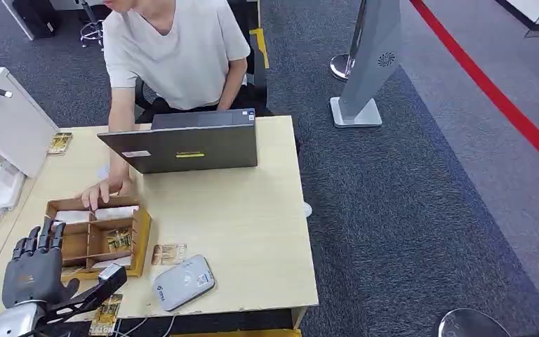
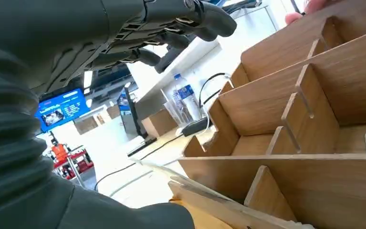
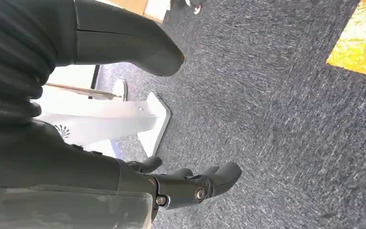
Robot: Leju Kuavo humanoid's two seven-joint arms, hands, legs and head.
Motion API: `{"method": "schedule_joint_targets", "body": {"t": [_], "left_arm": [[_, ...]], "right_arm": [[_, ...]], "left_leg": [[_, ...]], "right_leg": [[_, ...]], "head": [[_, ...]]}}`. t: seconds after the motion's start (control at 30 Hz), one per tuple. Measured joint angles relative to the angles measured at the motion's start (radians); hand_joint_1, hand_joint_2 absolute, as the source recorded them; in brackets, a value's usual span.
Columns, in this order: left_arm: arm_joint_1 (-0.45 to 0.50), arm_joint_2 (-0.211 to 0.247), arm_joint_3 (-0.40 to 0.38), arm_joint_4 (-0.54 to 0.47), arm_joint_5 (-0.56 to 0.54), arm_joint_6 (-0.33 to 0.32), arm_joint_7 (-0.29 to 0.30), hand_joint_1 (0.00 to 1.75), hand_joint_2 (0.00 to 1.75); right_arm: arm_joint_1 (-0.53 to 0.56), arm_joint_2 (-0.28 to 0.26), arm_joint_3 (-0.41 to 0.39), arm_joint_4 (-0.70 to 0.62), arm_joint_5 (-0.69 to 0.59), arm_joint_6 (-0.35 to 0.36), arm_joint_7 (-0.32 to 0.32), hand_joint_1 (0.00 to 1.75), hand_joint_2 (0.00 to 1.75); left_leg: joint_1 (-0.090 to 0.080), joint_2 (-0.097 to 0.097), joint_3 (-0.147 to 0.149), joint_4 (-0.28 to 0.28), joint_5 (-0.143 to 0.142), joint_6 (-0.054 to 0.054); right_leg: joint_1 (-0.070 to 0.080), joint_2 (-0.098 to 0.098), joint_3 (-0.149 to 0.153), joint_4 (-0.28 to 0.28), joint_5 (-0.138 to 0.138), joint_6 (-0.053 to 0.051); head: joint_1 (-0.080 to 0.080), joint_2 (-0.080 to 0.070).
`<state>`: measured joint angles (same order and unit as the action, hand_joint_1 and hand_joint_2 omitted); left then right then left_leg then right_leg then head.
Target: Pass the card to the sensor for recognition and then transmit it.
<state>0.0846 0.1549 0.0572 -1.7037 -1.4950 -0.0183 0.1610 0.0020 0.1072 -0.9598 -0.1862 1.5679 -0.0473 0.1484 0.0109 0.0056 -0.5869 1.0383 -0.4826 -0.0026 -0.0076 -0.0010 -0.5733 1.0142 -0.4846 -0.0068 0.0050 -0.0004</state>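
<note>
A grey-white card sensor (image 1: 184,282) lies near the table's front edge. Patterned cards lie about: one (image 1: 169,253) just behind the sensor, one (image 1: 118,241) inside the wooden divided box (image 1: 140,239), one (image 1: 107,314) at the front edge under my left thumb. My left hand (image 1: 34,270) hovers at the box's front left with its fingers spread upward and the thumb stretched toward the box's front corner; it holds nothing. The left wrist view looks into the box's compartments (image 2: 286,124). My right hand (image 3: 190,183) hangs over grey carpet, loosely curled and empty.
A person sits behind the table, one hand (image 1: 102,191) resting on the box's back edge. An open laptop (image 1: 189,144) stands mid-table. Another card (image 1: 60,143) lies far left beside a white unit (image 1: 10,123) with cables. A white stand (image 1: 368,63) rises on the carpet at the right.
</note>
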Motion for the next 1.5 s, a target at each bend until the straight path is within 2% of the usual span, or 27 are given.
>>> {"method": "schedule_joint_targets", "body": {"t": [0.47,0.5,0.53,1.33,1.5], "left_arm": [[0.0,-0.01,0.011,0.0,-0.003,-0.018,0.019,0.0,1.75],[0.0,-0.011,0.011,0.0,-0.004,-0.02,0.019,0.37,1.75],[0.0,-0.012,0.011,0.0,-0.004,-0.02,0.019,1.75,1.75],[-0.012,-0.015,0.012,0.0,0.0,-0.042,0.009,1.75,1.75],[-0.013,-0.014,0.013,0.0,0.005,-0.045,-0.01,1.75,1.75]], "right_arm": [[0.0,0.0,0.002,0.0,0.0,0.0,0.004,0.0,1.75],[0.0,0.0,0.002,0.0,0.0,0.0,0.004,0.0,1.75],[0.0,0.0,0.002,0.0,0.0,0.0,0.004,0.0,1.75],[0.0,0.0,0.014,-0.001,0.0,0.0,0.0,0.0,1.75],[0.0,0.0,0.014,-0.002,0.0,-0.002,-0.005,0.0,1.75]], "left_leg": [[0.0,0.0,0.0,0.0,0.0,0.0],[0.0,0.0,0.0,0.0,0.0,0.0],[0.0,0.0,0.0,0.0,0.0,0.0],[0.0,0.0,0.0,0.0,0.0,0.0],[0.0,0.0,0.0,0.0,0.0,0.0]], "right_leg": [[0.0,0.0,0.0,0.0,0.0,0.0],[0.0,0.0,0.0,0.0,0.0,0.0],[0.0,0.0,0.0,0.0,0.0,0.0],[0.0,0.0,0.0,0.0,0.0,0.0],[0.0,0.0,0.0,0.0,0.0,0.0]], "head": [[0.0,0.0],[0.0,0.0],[0.0,0.0],[0.0,0.0],[0.0,0.0]]}}
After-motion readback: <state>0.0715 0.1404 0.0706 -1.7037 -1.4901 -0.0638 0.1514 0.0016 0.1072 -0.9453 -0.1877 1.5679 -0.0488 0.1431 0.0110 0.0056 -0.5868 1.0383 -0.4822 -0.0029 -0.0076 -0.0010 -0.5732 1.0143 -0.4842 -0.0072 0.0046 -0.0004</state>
